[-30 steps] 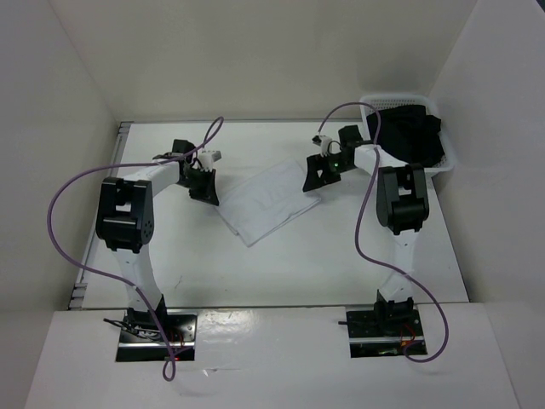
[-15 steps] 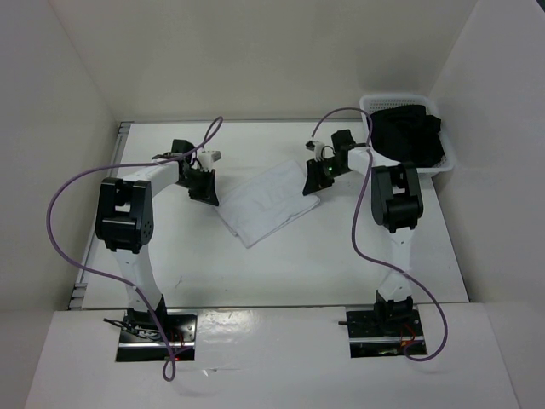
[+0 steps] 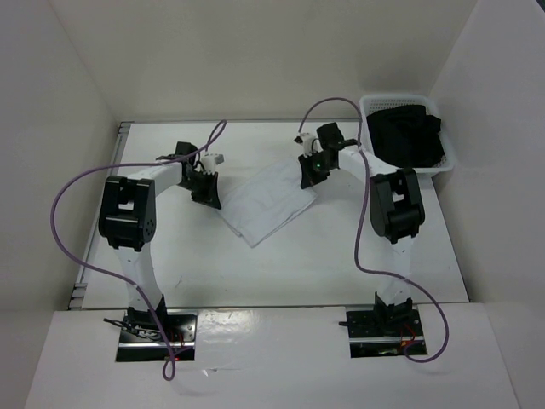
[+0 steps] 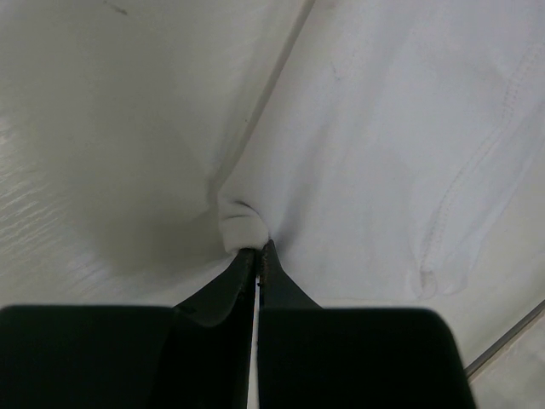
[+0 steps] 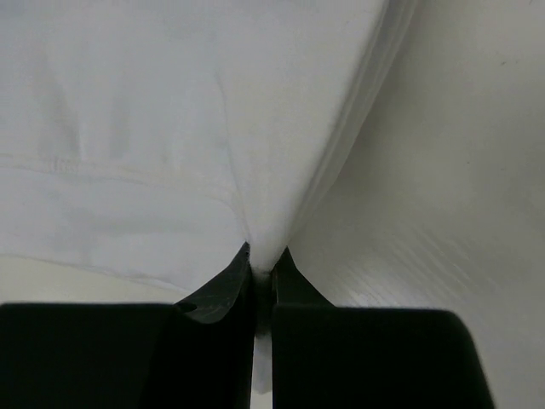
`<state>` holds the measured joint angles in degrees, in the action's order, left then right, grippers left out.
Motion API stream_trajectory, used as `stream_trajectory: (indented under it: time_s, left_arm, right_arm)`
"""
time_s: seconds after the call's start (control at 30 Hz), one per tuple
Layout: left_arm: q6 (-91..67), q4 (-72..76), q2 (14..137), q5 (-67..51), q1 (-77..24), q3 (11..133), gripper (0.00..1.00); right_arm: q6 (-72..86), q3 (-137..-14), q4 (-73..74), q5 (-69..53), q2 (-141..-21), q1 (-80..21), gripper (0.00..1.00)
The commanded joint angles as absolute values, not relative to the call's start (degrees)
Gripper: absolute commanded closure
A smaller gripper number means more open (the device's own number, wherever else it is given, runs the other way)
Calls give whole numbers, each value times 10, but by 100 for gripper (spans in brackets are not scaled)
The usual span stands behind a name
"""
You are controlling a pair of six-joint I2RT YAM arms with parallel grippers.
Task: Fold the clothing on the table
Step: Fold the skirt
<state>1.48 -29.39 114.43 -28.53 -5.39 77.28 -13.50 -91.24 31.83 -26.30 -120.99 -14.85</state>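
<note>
The clothing (image 3: 266, 201), a white folded garment, lies as a slanted rectangle in the middle of the table (image 3: 289, 264). My left gripper (image 3: 210, 198) is at its left corner, shut on a pinched fold of the clothing (image 4: 243, 223), with the tips (image 4: 257, 256) pressed together. My right gripper (image 3: 308, 181) is at the right corner, shut on the layered edge of the clothing (image 5: 264, 230), which runs down between the black fingers (image 5: 223, 294).
A white slotted basket (image 3: 450, 158) holding a black garment (image 3: 410, 136) stands at the back right, close to the right arm. White walls enclose the table. Purple cables loop over both arms.
The right gripper moved left onto the garment's right corner and shut on it. The left gripper kept its hold and barely moved.
</note>
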Motion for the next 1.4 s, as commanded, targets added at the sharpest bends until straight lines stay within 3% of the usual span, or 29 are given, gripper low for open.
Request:
stream_trajectory:
  time_s: [0.0, 0.13, 0.47, 0.9, 1.2, 1.37]
  left_arm:
    - [20, -299, 1159, -304, -62, 789, 100]
    - [20, -299, 1159, -304, -62, 789, 100]
    - [20, -299, 1159, -304, -62, 789, 100]
    - [20, -304, 1159, -309, -62, 789, 99]
    - [20, -309, 1159, -309, -62, 789, 99]
    - [20, -309, 1165, -309, -62, 789, 99]
  right_arm:
    - [-129, -907, 259, -121, -1104, -217, 100]
    - [-135, -907, 248, -26, -1057, -314, 100]
    - [-171, -895, 258, 24, -1057, -468, 100]
    - [-243, -822, 247, 72, -1081, -521, 100]
    - [-286, -789, 252, 177, -1076, -562, 100]
    - [-296, -789, 246, 191, -1057, -531, 100]
